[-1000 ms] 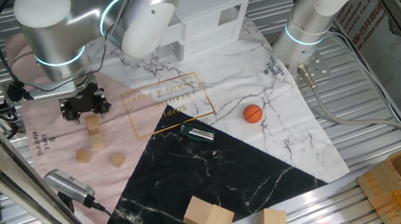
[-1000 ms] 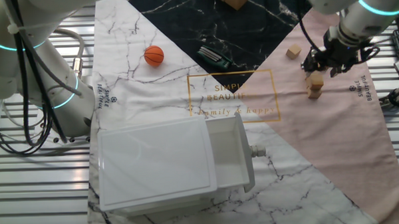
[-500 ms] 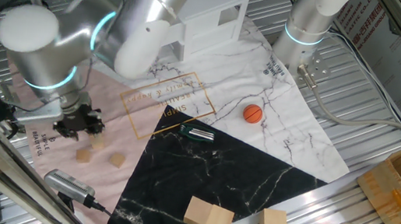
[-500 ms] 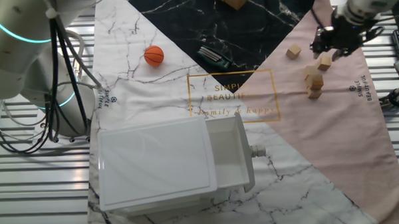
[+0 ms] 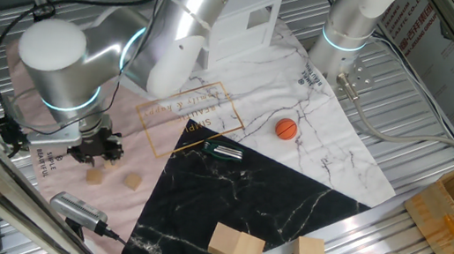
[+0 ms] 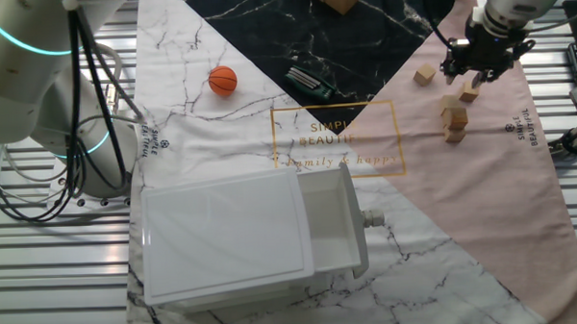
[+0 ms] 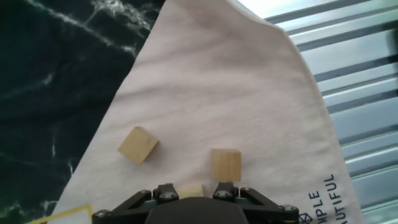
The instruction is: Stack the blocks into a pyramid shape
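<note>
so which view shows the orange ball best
The other fixed view: the orange ball sits unobstructed on the white marble cloth. One fixed view shows it too, slightly smaller. The hand view misses it.

Silver-white arm [image 5: 86,54] with glowing cyan joint rings, black tool [image 5: 93,146], black cables

The table was viewed from high on opposite sides by the fixed cameras; the pink cloth [image 5: 74,137] was shared, and seen closely from the hand.
</note>
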`<state>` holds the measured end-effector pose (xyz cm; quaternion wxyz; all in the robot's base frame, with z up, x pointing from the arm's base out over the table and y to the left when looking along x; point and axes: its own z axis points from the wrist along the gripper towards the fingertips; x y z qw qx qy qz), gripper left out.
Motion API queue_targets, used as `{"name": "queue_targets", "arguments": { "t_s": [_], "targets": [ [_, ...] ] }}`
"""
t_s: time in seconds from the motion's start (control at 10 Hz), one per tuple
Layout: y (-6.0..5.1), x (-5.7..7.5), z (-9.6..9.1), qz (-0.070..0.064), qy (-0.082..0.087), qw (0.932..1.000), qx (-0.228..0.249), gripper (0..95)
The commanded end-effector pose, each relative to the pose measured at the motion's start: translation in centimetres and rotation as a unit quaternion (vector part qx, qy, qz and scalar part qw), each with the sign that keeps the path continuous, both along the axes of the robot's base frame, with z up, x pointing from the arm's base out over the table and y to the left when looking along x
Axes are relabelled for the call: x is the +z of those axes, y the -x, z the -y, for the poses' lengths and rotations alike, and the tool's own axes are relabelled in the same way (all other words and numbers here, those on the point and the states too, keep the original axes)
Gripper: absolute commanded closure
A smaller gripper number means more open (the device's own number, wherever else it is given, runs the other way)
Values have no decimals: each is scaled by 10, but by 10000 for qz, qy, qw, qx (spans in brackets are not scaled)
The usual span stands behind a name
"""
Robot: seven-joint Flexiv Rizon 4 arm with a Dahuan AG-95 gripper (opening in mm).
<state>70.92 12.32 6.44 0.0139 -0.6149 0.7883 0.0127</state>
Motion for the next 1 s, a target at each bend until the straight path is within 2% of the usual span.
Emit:
{"name": "queue_targets", "arguments": {
  "t_s": [0.1, 0.8, 1.0],
  "targets": [
    [3, -1, -1, 37, 42, 10000, 7, 570],
    [3, -2, -3, 74, 94, 9999, 11, 570],
    [3, -2, -3, 81, 240, 9994, 235, 570]
  ]
}}
